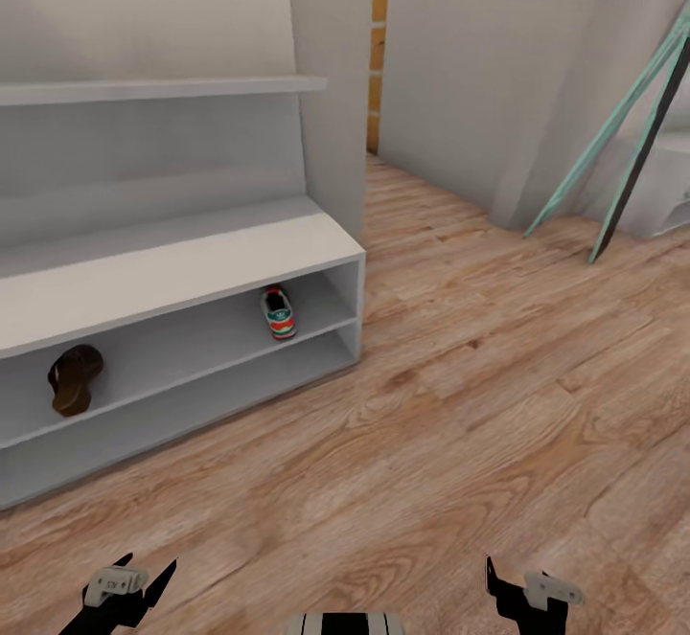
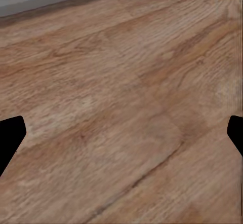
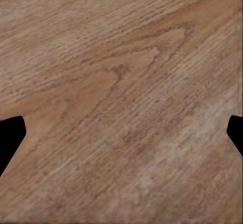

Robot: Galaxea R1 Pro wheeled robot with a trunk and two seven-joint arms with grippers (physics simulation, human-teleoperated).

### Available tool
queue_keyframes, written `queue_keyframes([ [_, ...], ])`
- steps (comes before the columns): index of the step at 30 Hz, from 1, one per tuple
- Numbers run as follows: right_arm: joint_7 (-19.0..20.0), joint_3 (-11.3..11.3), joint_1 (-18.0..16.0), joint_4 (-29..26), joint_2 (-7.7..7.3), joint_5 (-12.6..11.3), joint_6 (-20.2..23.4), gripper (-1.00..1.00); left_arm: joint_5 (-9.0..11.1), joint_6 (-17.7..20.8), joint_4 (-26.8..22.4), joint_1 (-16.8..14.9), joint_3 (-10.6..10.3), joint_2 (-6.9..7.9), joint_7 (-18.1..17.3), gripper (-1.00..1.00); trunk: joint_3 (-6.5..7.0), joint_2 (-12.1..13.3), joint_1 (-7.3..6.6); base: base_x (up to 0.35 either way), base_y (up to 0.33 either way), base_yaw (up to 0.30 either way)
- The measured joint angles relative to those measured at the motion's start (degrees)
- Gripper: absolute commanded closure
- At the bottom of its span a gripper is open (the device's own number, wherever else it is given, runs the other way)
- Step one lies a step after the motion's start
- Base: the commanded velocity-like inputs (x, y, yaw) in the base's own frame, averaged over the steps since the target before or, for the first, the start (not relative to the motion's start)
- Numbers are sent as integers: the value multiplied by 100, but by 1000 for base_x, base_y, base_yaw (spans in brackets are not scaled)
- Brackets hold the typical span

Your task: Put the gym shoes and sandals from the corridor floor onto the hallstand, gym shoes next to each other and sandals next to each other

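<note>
While both arms hang low at the near edge of the head view, the left gripper [image 1: 144, 582] and right gripper [image 1: 508, 587] sit over bare corridor floor [image 1: 460, 405], each w/ jaws spread wide & nothing between them. In the left wrist view the two dark fingertips [image 2: 10, 138] stand far apart at opposite edges, wood planks btwn them, and a pale-grey strip runs along one edge of that pic. Right wrist view is much the same: fingertips [image 3: 10, 135] wide apart, just wood grain below.

Hallstand [image 1: 192, 266] stands to the robot's left-front, against the wall, flat top bare, a wall shelf [image 1: 163, 89] above it. In its upper open slot: one gym shoe [image 1: 279, 313] near the right end, white w/ green stripe & red patch, heel end toward the robot. One brown sandal [image 1: 75, 378] sits in the same slot, well apart from the shoe, toward the left, its near end just inside the shelf edge. Lower slot looks dark/unclear.

Farther right, thin teal & dark poles [image 1: 623, 127] lean by a white wall.
</note>
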Motion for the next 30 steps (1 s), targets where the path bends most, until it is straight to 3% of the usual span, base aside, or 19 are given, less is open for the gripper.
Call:
queue_keyframes([
  [9,-8,0,8,0,0,-6,0,-100,4,1,0,0,4,0,3,-100,27,0,0,0,0,-292],
  [23,-10,1,8,0,0,-6,0,-100,0,1,0,0,4,0,-1,-100,380,19,-36,0,0,-292],
  [30,-10,0,8,0,0,-7,0,-100,-1,1,0,0,4,0,3,-100,395,19,-36,0,0,-293],
])
